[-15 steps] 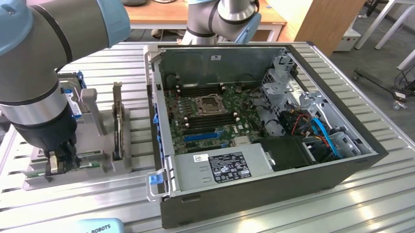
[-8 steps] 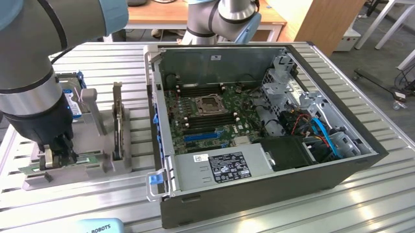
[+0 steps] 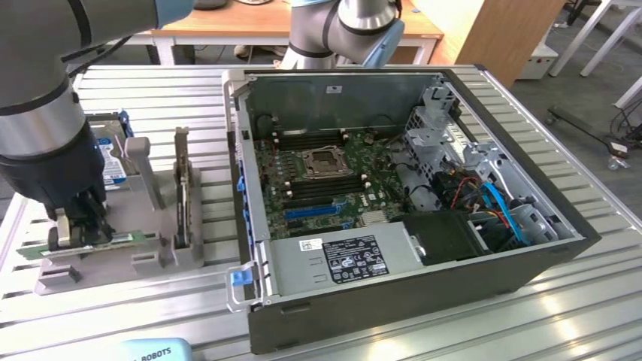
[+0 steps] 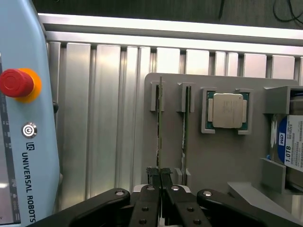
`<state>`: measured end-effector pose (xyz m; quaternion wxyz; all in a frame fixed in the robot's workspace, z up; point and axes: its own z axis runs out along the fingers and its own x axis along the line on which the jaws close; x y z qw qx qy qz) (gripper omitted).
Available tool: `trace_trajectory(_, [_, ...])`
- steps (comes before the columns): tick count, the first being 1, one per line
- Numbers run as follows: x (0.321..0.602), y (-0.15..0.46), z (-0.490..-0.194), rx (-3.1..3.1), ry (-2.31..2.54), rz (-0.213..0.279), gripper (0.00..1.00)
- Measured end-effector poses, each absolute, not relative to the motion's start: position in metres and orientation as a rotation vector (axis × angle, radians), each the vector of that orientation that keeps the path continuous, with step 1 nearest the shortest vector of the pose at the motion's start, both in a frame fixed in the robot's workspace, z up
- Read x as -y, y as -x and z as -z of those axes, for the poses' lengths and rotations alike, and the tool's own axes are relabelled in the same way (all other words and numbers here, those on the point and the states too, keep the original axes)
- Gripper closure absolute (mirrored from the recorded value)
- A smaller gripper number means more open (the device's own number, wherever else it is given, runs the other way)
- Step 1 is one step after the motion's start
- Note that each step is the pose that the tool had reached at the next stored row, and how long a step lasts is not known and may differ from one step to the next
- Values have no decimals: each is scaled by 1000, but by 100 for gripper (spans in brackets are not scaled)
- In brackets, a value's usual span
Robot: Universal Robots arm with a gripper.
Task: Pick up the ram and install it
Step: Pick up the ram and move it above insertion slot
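Step in hand: the pick-up, I think. The claw is above the holder & its two black fingers are pinched shut on the ram near its middle. The ram hangs from the claw above its slot at the holder's end edge, the end far from the drive. It looks already lifted, b/c its far tip is clear of the small grey clip. A 2nd ram stands just beside it, not touching. The CPU lies between that one & the drive.

In the exterior view the holder sits by the table edge on the exterior view's left, next to the open PC.

What the move calls for, I'd say: a straight pull w/ no tilt. The slot looks tight & the 2nd ram is close.

Ram: long, thin, flat, hard, green, w/ small black chips. It may snap if bent. Holder: smooth grey block w/ clips & slots. CPU: square, flat, shiny silver. Drive: silver box w/ blue label. Table: long shiny metal slats w/ grooves. PC: dark metal box, one side open, green board inside.
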<state>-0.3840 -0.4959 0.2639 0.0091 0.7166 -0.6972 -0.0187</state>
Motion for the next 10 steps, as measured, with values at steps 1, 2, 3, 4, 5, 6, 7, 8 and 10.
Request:
trace_trajectory(1, [496,384,-267,2178,-2238,58,88])
trace_trajectory(2, [496,384,-271,2178,-2238,59,88])
trace_trajectory(3, [496,384,-274,2178,-2238,58,88])
trace_trajectory(4, [496,384,-277,2178,-2238,58,88])
trace_trajectory(5, [496,384,-280,2178,-2238,58,88])
trace_trajectory(6, [496,384,-283,2178,-2238,59,88])
trace_trajectory(7, [496,384,-287,2178,-2238,59,88])
trace_trajectory(8, [496,384,-289,2178,-2238,58,88])
trace_trajectory(10, [496,384,-295,2178,-2238,58,88])
